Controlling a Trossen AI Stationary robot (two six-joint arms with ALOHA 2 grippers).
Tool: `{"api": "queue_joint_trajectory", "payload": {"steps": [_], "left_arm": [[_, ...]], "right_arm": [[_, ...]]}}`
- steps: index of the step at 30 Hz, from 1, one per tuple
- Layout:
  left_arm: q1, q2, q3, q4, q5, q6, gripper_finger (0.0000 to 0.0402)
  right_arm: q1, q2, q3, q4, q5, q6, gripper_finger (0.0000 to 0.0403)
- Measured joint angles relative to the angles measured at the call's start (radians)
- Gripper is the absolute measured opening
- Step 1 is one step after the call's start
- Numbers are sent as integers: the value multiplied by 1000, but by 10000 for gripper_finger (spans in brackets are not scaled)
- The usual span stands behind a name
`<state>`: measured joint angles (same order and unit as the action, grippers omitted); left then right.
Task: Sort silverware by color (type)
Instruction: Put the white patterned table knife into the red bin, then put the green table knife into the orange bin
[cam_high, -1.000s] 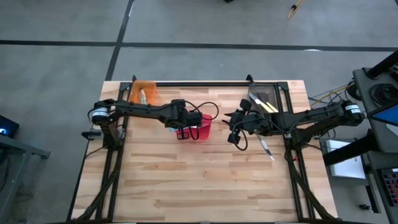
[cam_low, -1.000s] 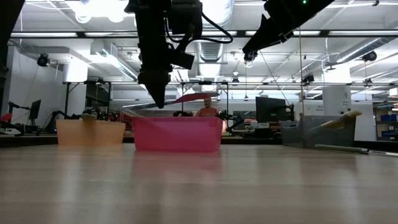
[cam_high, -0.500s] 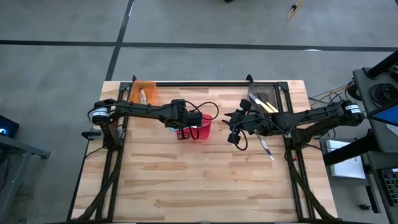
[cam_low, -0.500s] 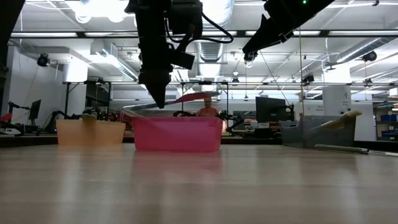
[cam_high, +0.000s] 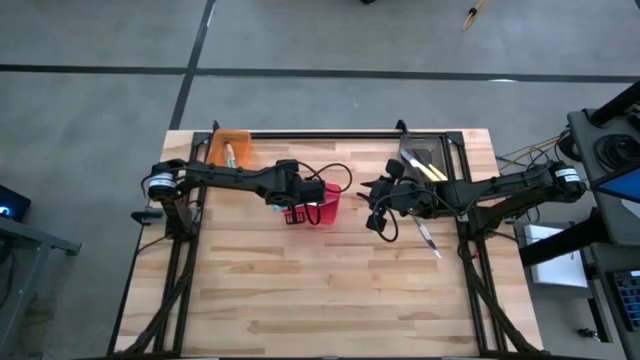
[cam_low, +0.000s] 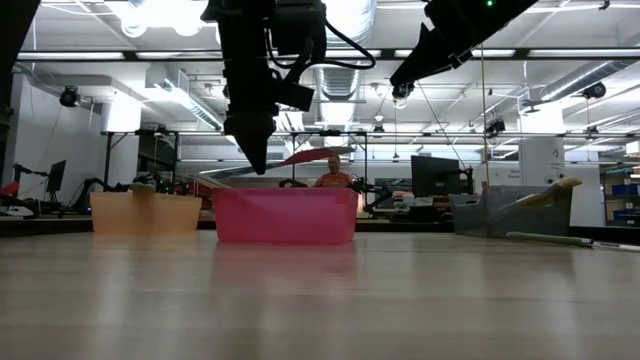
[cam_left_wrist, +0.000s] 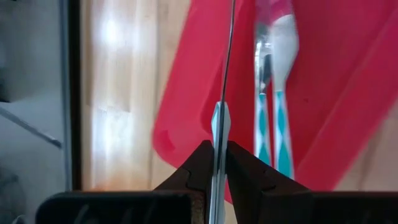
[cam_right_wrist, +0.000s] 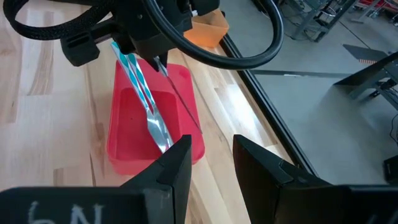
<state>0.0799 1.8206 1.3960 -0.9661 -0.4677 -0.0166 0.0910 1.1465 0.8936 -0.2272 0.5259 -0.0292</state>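
My left gripper (cam_left_wrist: 216, 150) hangs over the left end of the red bin (cam_high: 327, 204) and is shut on a blue-handled knife (cam_right_wrist: 184, 107). The knife's blade reaches out over the bin. Two more blue-handled pieces of silverware (cam_left_wrist: 273, 99) lie inside the red bin. My right gripper (cam_right_wrist: 211, 158) is open and holds nothing; it hovers above the table to the right of the red bin. One utensil (cam_high: 428, 238) lies flat on the table under the right arm. My left gripper pinches the knife's light blue handle (cam_left_wrist: 216, 127) between its two fingers. The fingers slant down from the table's left side, and the knife lies crosswise to them, nearly level. The knife is lifted clear, its blade (cam_low: 308, 157) above the red bin's rim.
An orange bin (cam_high: 232, 148) with a utensil in it stands at the far left. A grey bin (cam_high: 425, 160) with yellow-handled utensils stands at the far right. The near half of the wooden table (cam_high: 320, 300) lies bare.
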Motion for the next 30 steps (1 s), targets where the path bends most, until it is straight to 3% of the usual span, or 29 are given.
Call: {"api": "queue_joint_trajectory", "payload": {"steps": [7,22,30], "left_arm": [[0,0,0,2,61,0,23],[0,0,0,0,61,8,24],[0,0,0,-1,60,8,43]], "right_arm": [[0,0,0,0,0,0,109],[0,0,0,0,0,3,109],[0,0,0,0,0,3,109]]}}
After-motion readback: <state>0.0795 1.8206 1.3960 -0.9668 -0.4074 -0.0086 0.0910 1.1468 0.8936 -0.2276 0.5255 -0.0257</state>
